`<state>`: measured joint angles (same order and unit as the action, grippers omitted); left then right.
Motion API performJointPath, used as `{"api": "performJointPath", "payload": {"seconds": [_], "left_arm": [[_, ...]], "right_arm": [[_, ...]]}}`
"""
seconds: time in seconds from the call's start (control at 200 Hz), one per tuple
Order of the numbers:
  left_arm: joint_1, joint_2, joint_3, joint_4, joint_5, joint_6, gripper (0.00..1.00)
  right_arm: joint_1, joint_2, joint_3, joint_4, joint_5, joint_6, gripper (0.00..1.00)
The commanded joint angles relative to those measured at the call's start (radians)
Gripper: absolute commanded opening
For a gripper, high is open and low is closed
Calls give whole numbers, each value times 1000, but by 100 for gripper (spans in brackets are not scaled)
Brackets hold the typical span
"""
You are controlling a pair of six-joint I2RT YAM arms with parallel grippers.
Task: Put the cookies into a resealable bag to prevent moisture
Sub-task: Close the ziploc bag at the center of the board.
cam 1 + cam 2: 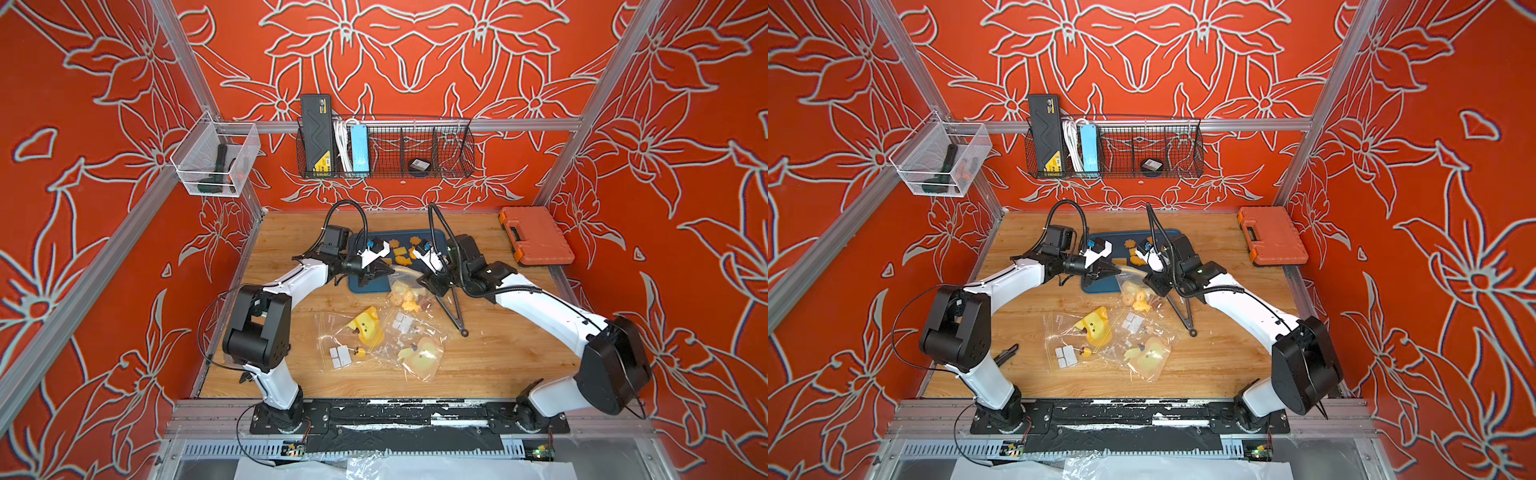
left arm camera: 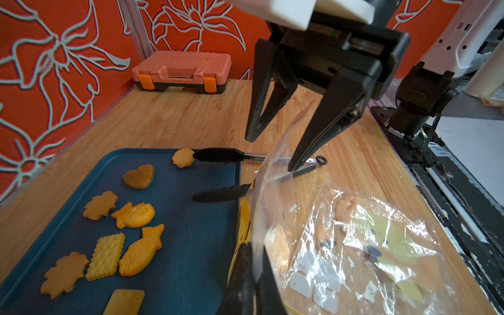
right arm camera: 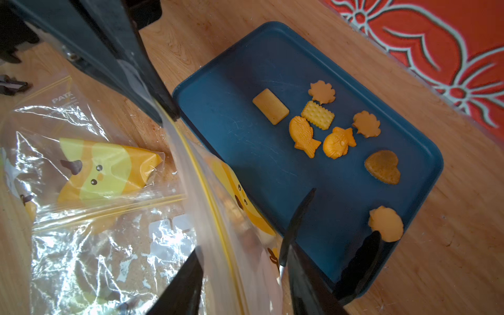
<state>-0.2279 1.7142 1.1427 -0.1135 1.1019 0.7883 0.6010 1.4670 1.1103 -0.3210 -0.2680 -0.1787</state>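
Orange floral walls box in the wooden table, and everything that matters sits between my two tools. The left tool is clamped together on the rim of the bag, holding that edge up off the table. The right tool has its jaws apart and grips nothing. The bag's yellow zip strip runs through the gap between them, though I cannot tell whether a finger touches the film. Most cookies lie on the blue tray just beyond both tools' tips, and a few seem to sit inside the bag below the left tool.

I see several risks. The rim hangs from one pinch only, so the mouth can sag shut, or the slick film can slide out of the left tool. If I close the right tool where it stands, it may catch both walls at once and press the zip shut instead of opening it. Under the right tool lie the tongs, one tip touching a flower cookie perched on the tray's rim. A low pass could nudge them and push that cookie onto the table. Spare bags lie close below the held one and could get pinched with it.
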Motion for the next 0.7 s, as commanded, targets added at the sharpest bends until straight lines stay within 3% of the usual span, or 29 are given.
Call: {"api": "performJointPath", "payload": {"seconds": [0.0, 0.145, 0.205, 0.24, 0.26, 0.27, 0.3, 0.425, 0.485, 0.515, 0.53, 0.545, 0.56, 0.576, 0.696], "left_arm": [[4, -28, 26, -13, 29, 24, 0], [4, -29, 26, -12, 29, 24, 0], [4, -30, 26, -12, 29, 24, 0], [4, -29, 26, -13, 29, 23, 0], [4, -29, 26, -13, 29, 25, 0], [4, -29, 26, -13, 30, 25, 0], [4, -29, 26, -13, 30, 24, 0], [4, -27, 27, -13, 29, 25, 0], [4, -28, 28, -13, 30, 24, 0], [4, -28, 28, -13, 29, 25, 0], [4, -28, 27, -13, 29, 24, 0], [4, -28, 26, -13, 29, 24, 0], [4, -28, 26, -13, 29, 24, 0], [4, -28, 26, -13, 29, 25, 0], [4, -26, 28, -13, 30, 24, 0]], "right_arm": [[3, 20, 35, 18, 0, -9, 0], [4, 53, 74, -7, -51, -19, 0], [5, 51, 60, 28, -61, -12, 37], [5, 51, 54, 47, -60, -9, 46], [5, 51, 53, 54, -57, -6, 44], [4, 52, 53, 55, -56, -5, 38], [5, 55, 59, 50, -56, -6, 1], [5, 76, 91, 12, -96, -23, 0], [8, 68, 71, 55, -98, -17, 41], [8, 66, 65, 75, -94, -12, 47], [8, 66, 66, 79, -90, -10, 46], [8, 68, 67, 79, -88, -10, 38], [8, 71, 71, 77, -89, -10, 24], [8, 75, 75, 71, -91, -13, 0], [9, 100, 108, 40, -119, -27, 0]]}}
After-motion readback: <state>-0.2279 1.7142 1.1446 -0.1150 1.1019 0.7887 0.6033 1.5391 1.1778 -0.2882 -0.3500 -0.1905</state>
